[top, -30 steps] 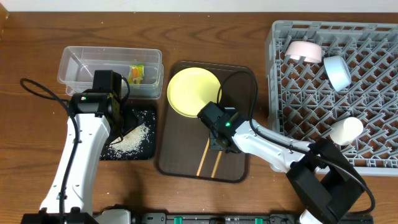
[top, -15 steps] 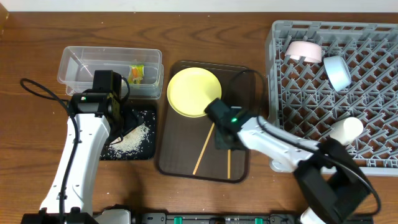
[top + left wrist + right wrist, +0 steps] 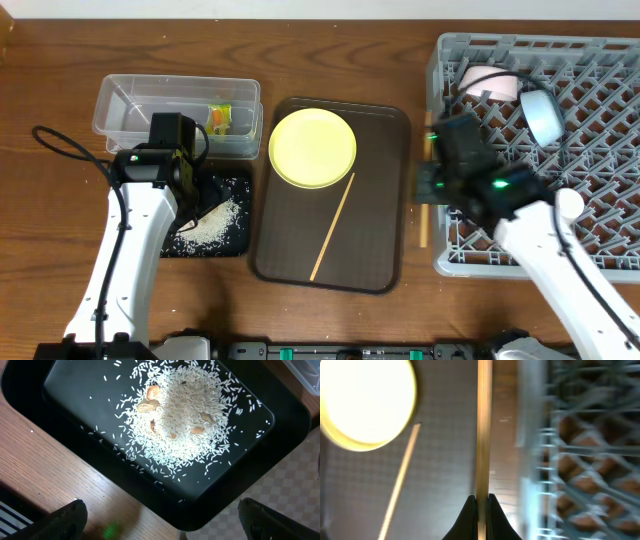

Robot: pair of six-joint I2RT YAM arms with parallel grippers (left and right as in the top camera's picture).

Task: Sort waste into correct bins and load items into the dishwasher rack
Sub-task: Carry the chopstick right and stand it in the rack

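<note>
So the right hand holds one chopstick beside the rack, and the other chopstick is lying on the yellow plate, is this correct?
Not quite. The other chopstick lies on the brown tray, beside the yellow plate, not on it; the overhead view shows this. The rest is right: the right hand holds one chopstick beside the rack.

Of the left gripper (image 3: 162,524) only the dark tips of its fingers (image 3: 67,520) are shown, cut off by the lower edge of the left wrist view. From overhead it is visible at the end of the left arm (image 3: 160,160), by which part of the black tray (image 3: 238,240) is covered. The chopstick (image 3: 483,435) held in the right gripper (image 3: 481,507) is cut off at the top of the right wrist view, where the dishwasher rack (image 3: 570,460) is blurred and the plate (image 3: 365,400) is cropped at top and left.
</note>
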